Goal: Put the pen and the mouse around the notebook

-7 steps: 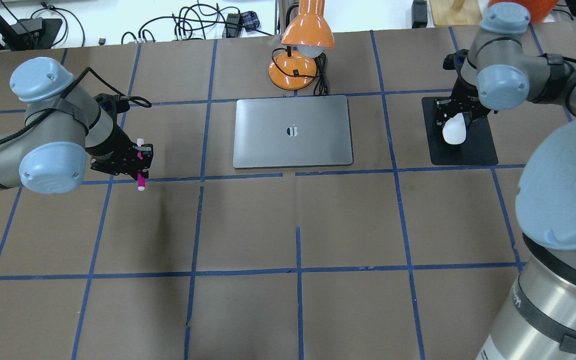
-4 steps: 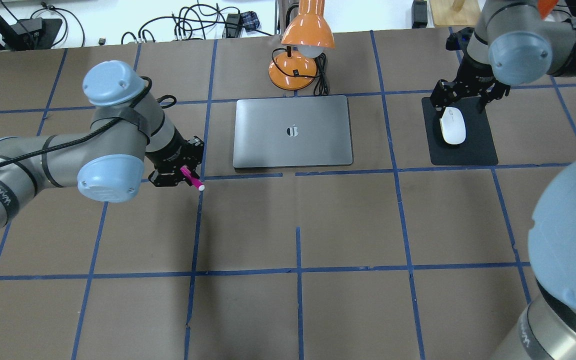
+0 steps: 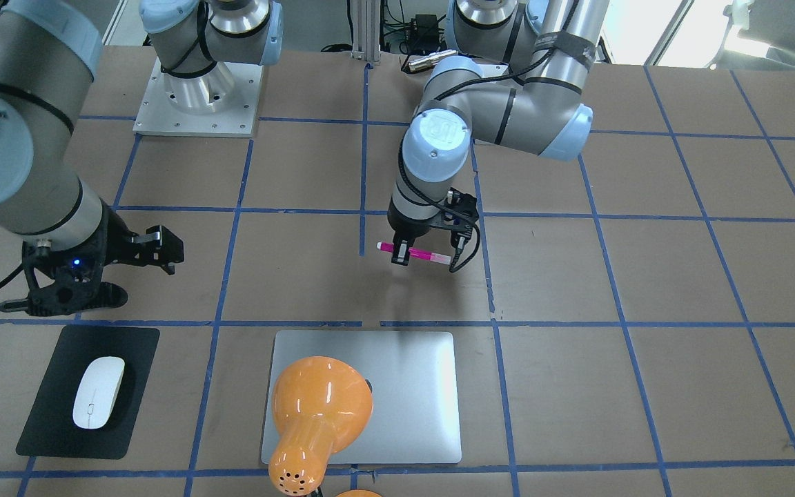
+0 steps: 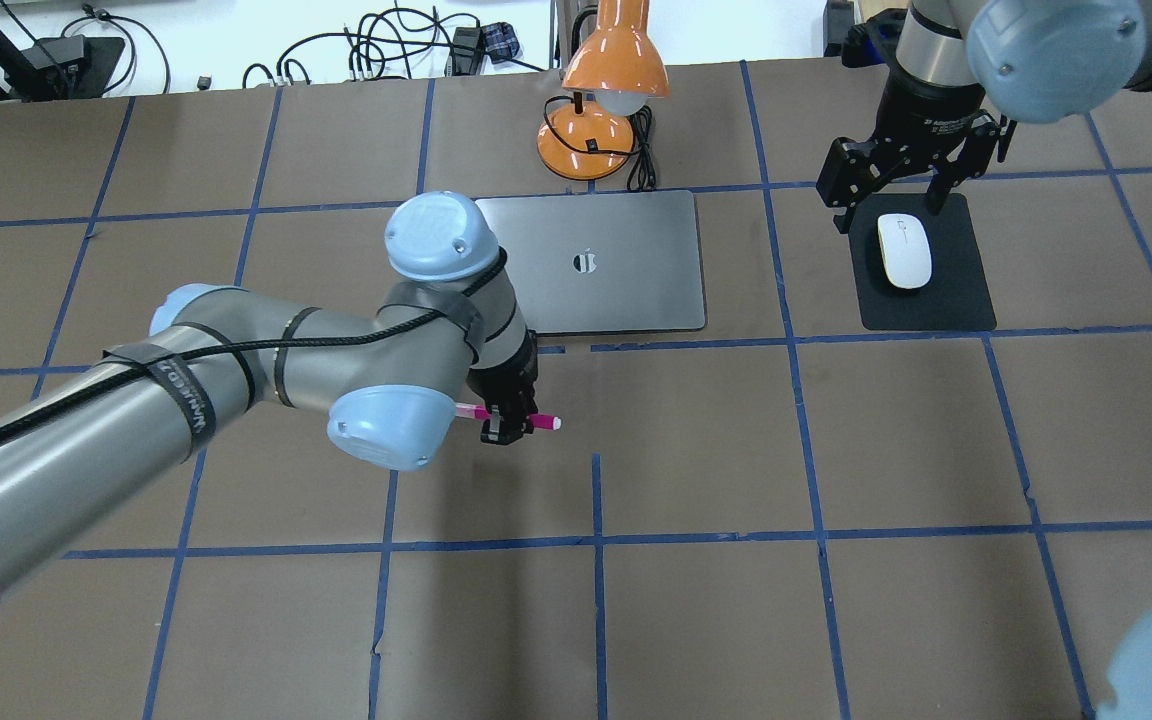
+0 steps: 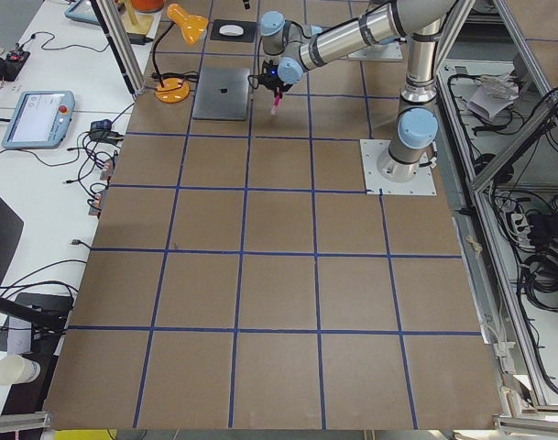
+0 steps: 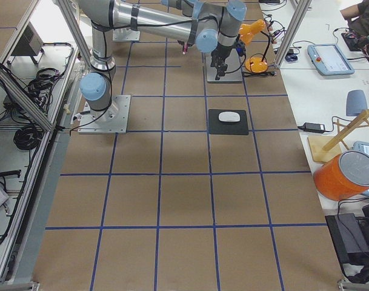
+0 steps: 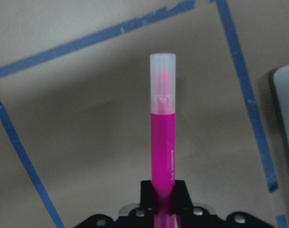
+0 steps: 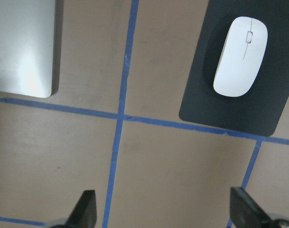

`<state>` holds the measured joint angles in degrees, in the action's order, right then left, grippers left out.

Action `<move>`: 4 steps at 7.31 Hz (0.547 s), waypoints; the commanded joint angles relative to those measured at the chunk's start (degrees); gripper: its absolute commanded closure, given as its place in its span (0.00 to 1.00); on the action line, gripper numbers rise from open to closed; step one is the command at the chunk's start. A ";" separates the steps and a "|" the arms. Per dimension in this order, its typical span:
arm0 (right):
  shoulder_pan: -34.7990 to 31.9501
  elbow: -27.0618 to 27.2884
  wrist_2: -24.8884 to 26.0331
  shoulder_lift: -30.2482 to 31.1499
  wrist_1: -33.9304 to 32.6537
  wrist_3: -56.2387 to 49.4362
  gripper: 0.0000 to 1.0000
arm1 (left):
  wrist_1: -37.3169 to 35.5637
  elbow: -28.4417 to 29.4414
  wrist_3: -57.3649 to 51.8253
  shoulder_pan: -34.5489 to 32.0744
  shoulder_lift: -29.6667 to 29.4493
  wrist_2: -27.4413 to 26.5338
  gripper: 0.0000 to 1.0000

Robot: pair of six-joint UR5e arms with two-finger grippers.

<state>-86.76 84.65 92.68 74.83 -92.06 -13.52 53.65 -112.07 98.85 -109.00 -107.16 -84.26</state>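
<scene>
The magenta pen (image 4: 528, 421) is held level in my left gripper (image 4: 504, 422), which is shut on its middle, just on my side of the silver notebook (image 4: 586, 262). From the front, the pen (image 3: 417, 254) hangs a little above the table. In the left wrist view the pen (image 7: 163, 142) sticks out past the jaws with its whitish cap ahead. The white mouse (image 4: 904, 250) lies on a black mat (image 4: 946, 305) to the right of the notebook. My right gripper (image 4: 888, 210) stands open and raised above the mouse, holding nothing. The mouse (image 8: 240, 56) shows in the right wrist view.
An orange desk lamp (image 4: 601, 100) with its cord stands just behind the notebook and hides part of the notebook (image 3: 418, 386) from the front. Blue tape lines cross the brown table (image 4: 696, 450). Cables and gear lie beyond the far edge.
My left arm swung right with the pen, from left of the notebook to its near edge, turning the pen level. My right gripper opened a little wider and rose away from the mouse.
</scene>
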 commanded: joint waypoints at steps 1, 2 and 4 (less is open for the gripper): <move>-2.80 0.09 -0.48 4.60 3.97 1.38 0.00 | -5.66 2.80 9.67 -4.54 -5.58 -0.02 1.00; -3.07 0.34 -0.40 8.97 10.61 3.39 0.00 | -4.97 6.65 11.26 -5.68 -7.78 -0.02 1.00; -3.24 -0.10 0.14 11.30 12.96 5.25 0.00 | -4.70 9.23 13.56 -7.72 -9.73 -0.11 1.00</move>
<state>-89.83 84.52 93.03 84.80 -80.90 -9.71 48.83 -104.43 111.12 -115.65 -115.53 -84.26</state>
